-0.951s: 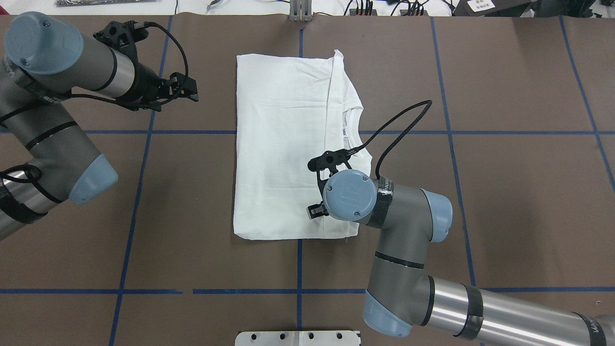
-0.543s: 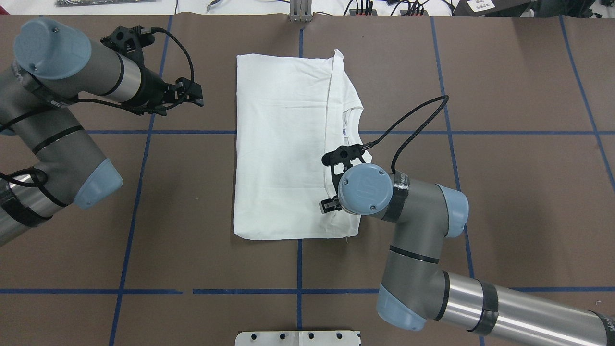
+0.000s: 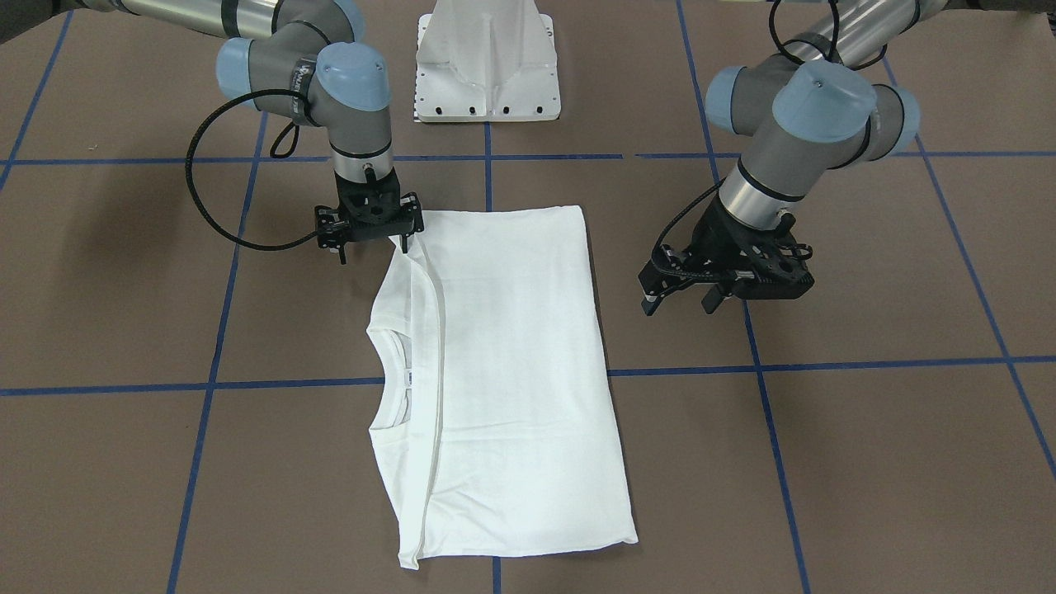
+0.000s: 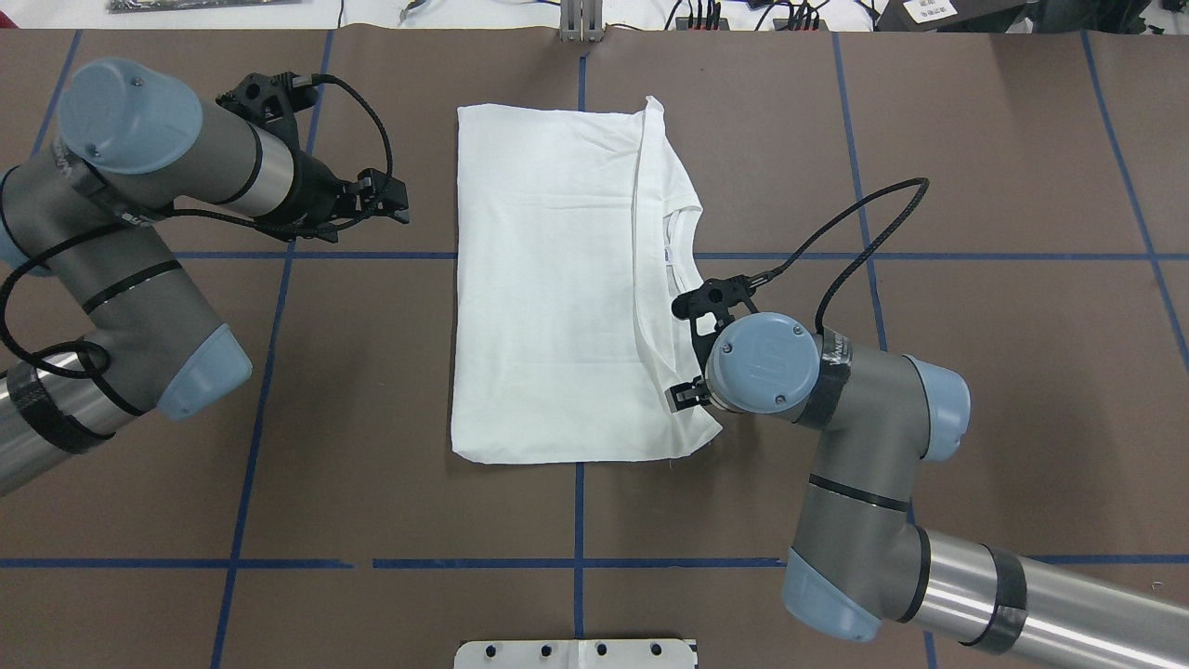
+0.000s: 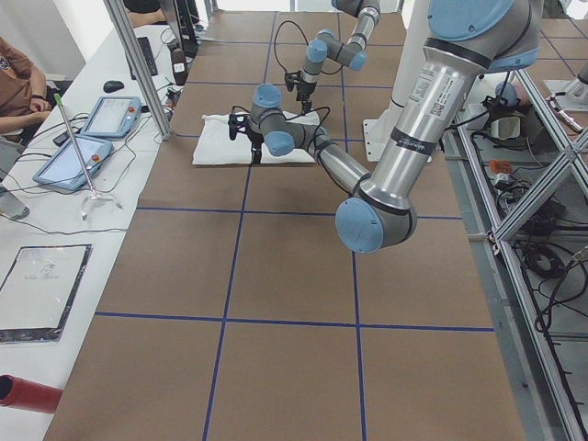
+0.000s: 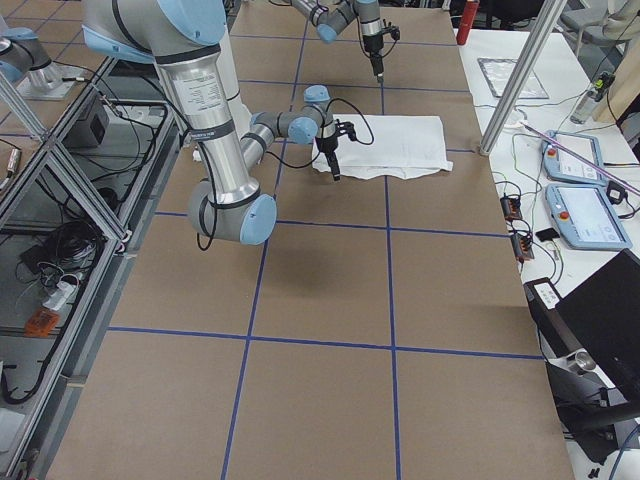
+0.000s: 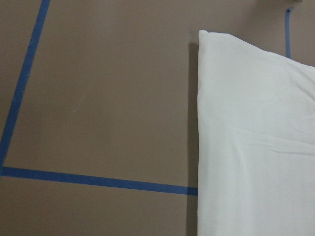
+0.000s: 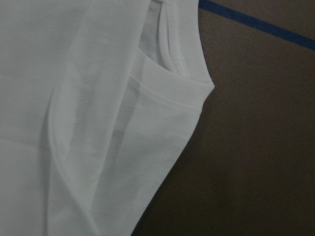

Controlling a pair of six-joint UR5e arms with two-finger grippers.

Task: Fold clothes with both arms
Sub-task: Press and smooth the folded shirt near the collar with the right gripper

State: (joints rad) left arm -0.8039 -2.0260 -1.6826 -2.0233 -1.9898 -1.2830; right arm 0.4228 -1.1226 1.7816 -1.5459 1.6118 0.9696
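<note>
Right tool hangs spread wide at the shirt corner nearest the robot on its right. One finger is outside over the bare desk and the other is at the cloth's edge. Whether that finger touches the fabric I cannot tell, but it grips nothing. Left tool is released too, hovering off the shirt's opposite long edge, apart from it and toward the far end. The shirt lies flat mid-desk as a folded rectangle, with the collar on the robot's right side and an upper layer lapped over almost to it. The step in hand looks like lining both tools up on the edges for another fold. To do it well, I would bring each tool down low and square to its edge so the lower finger slides beneath every layer — the fabric is thin and stacked, and a shallow pinch would likely lift only the top sheet and spoil the rectangle. Close both at matched heights, lift just enough to clear, carry them together, and lay edge onto edge — no dragging the stack across the desk.
</note>
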